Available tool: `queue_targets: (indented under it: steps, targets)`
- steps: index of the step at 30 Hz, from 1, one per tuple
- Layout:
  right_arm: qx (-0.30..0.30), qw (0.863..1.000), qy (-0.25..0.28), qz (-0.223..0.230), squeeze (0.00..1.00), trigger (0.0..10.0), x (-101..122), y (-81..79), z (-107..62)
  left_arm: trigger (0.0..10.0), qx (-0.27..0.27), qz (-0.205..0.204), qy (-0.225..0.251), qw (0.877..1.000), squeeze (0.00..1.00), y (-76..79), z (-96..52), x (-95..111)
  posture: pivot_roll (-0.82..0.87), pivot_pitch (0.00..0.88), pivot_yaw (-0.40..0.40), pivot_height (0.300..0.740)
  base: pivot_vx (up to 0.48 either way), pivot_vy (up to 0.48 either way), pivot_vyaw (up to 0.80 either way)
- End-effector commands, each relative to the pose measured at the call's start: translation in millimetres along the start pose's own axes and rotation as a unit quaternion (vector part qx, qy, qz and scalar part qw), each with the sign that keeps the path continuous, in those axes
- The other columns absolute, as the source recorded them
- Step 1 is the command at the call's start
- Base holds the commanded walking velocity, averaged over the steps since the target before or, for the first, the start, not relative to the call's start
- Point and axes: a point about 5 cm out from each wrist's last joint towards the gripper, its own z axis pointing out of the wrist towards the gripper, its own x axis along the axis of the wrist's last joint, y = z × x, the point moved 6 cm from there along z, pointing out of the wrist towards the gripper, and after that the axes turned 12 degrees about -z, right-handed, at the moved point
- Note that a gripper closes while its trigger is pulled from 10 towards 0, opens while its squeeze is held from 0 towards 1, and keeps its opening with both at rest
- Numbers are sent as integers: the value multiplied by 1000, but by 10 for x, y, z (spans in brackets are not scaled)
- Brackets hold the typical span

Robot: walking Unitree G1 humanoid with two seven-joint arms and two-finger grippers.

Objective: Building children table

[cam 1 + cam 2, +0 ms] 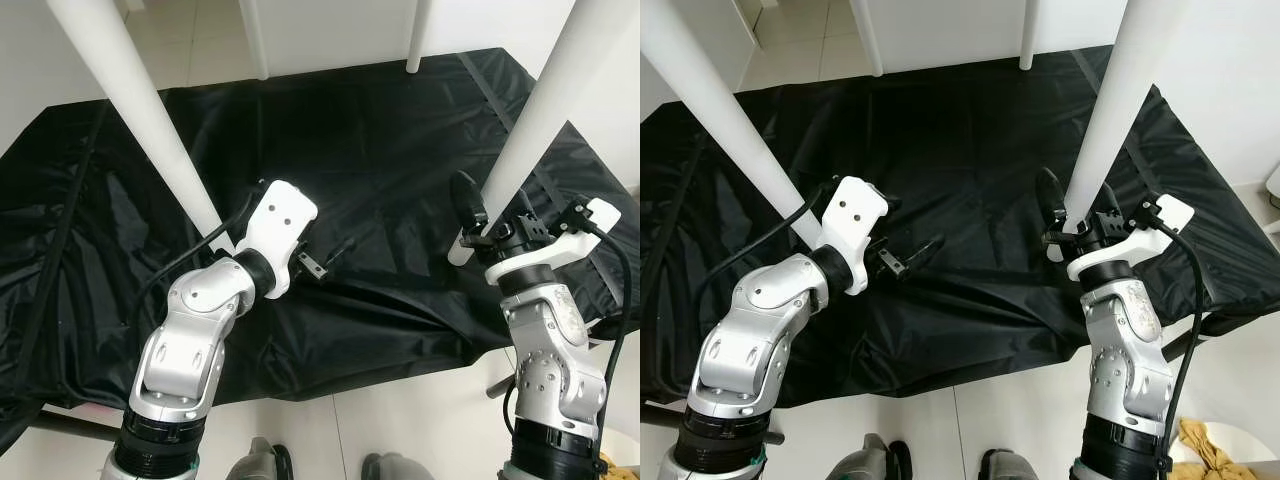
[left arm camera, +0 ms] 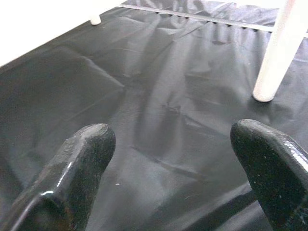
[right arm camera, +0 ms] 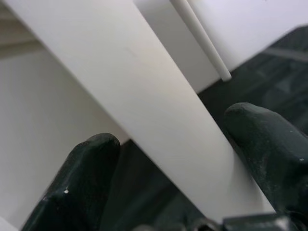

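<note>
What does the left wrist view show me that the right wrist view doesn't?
Left wrist view: the left gripper open with nothing between its fingers, looking across a wide stretch of the wrinkled black sheet, with the foot of a white table leg standing on the sheet beyond.
Right wrist view: the right gripper straddling a near white leg close up, a gap showing beside one finger.
Both: two black fingers, black sheet, and white table legs.
</note>
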Motion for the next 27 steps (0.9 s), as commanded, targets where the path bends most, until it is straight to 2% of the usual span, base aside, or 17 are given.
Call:
queue_targets:
  steps: [1, 5, 16, 18, 20, 22, 23, 24, 25, 26, 27]
  targets:
    - [9, 1000, 25, 2, 0, 10000, 136, -91, -26, 10000, 3, -1, 5, 1000, 0, -33, -39, -1, -37, 116, 100, 740, 0, 0, 0]
    - [7, 999, 35, 7, 0, 10000, 205, -154, -81, 10000, 1, -5, 9, 1000, 0, -36, -49, -8, -42, 116, 104, 740, 0, 0, 0]
    - [-34, 999, 16, -32, 0, 10000, 134, -188, -219, 10000, 11, -5, 9, 1000, 0, -68, -55, -43, -56, 120, 99, 740, 0, 0, 0]
    - [-78, 995, -13, -65, 0, 10000, 9, -117, -358, 10000, 13, -9, 9, 1000, 0, -66, -58, -68, -61, 123, 92, 740, 0, 0, 0]
    - [-78, 995, -13, -65, 0, 10000, 9, -117, -358, 10000, 13, -9, 9, 1000, 0, -66, -58, -68, -61, 123, 92, 740, 0, 0, 0]
    - [-104, 991, -51, -69, 0, 10000, -170, -77, -496, 10000, 17, -9, 8, 1000, 0, -66, -63, -90, -62, 124, 82, 740, 0, 0, 0]
    - [-104, 991, -51, -69, 0, 10000, -170, -77, -496, 10000, 17, -9, 8, 1000, 0, -66, -63, -90, -62, 124, 82, 740, 0, 0, 0]
    - [-120, 988, -82, -58, 0, 1922, -316, -49, -585, 10000, 19, -9, 8, 1000, 0, -63, -67, -106, -62, 123, 76, 740, 0, 0, 0]
    - [-128, 986, -94, -53, 0, 1922, -367, -34, -615, 10000, 20, -10, 7, 1000, 0, -61, -68, -112, -62, 123, 76, 740, 0, 0, 0]
    - [-130, 985, -100, -54, 0, 0, -400, -24, -643, 10000, 19, -11, 7, 1000, 0, -51, -70, -115, -62, 125, 72, 740, 0, 0, 0]
    - [-130, 985, -100, -54, 0, 0, -400, -24, -643, 10000, 19, -11, 7, 1000, 0, -51, -70, -115, -62, 125, 72, 740, 0, 0, 0]
